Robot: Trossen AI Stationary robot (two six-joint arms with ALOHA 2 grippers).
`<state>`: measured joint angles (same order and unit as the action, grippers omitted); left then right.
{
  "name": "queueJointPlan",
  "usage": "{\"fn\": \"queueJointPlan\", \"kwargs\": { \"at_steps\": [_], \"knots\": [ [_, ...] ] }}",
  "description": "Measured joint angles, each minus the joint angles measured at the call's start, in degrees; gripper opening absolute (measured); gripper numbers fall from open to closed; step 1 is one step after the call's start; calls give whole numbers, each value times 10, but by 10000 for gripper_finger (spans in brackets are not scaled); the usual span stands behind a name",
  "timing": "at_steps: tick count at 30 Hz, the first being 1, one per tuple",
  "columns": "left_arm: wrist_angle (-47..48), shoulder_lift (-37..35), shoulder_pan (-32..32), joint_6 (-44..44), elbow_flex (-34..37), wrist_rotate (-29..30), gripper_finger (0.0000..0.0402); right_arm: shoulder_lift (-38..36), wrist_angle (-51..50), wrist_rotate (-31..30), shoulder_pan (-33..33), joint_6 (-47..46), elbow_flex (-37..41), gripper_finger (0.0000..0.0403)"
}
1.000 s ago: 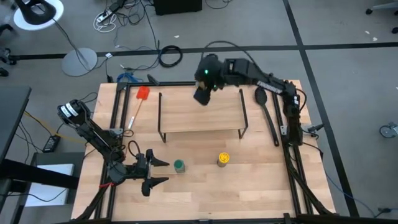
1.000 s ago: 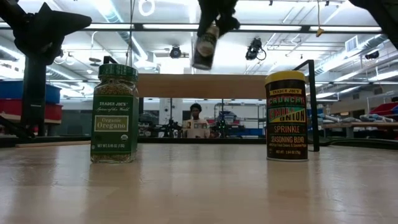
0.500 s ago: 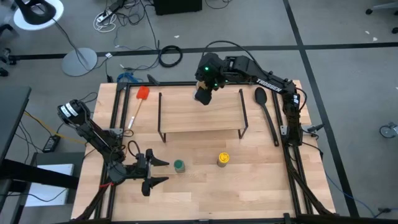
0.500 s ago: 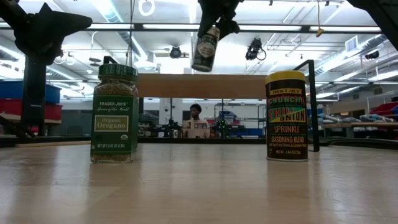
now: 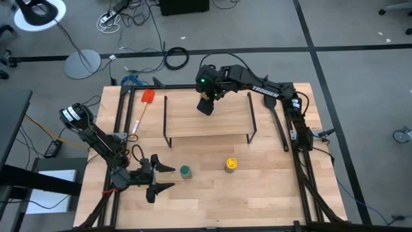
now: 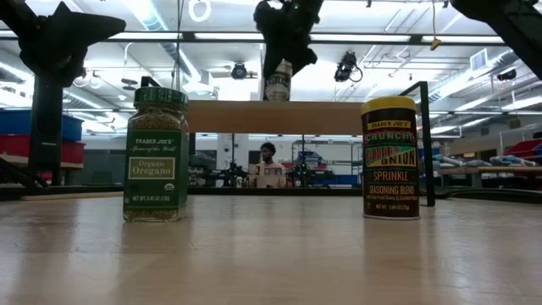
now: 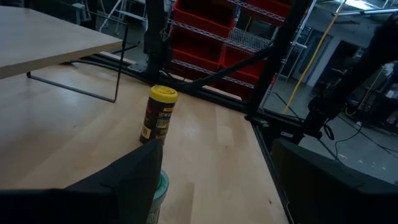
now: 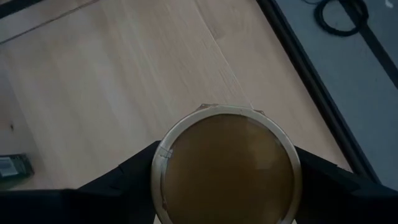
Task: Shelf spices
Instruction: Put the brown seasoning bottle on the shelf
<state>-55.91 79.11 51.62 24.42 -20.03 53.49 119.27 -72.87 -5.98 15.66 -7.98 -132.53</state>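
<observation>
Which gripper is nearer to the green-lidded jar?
Left. The left gripper is open above the table just beside the green-lidded jar. The right gripper is far off over the shelf, shut on the tan-lidded jar.

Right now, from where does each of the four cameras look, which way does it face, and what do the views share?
High: overhead, straight down; both arms, shelf, right hand.
Low: table height, level; green-lidded jar, yellow-lidded jar, right hand holding the tan-lidded jar above the shelf.
Left wrist: past left hand; yellow-lidded and green-lidded jars.
Right wrist: down onto the held jar between dark fingers.
Shared: high and low both show the green-lidded and yellow-lidded jars.
</observation>
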Motion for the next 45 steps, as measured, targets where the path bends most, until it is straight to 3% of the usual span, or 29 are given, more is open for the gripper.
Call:
{"fn": "queueJointPlan", "kwargs": {
  "at_steps": [20,45],
  "knots": [
    [2,0,0,-1,0,-1,307,14,24,-8,-19,37,-15,294],
    [2,0,0,-1,0,-1,307,11,-18,-17,-19,11,-15,298]
  ]
}}
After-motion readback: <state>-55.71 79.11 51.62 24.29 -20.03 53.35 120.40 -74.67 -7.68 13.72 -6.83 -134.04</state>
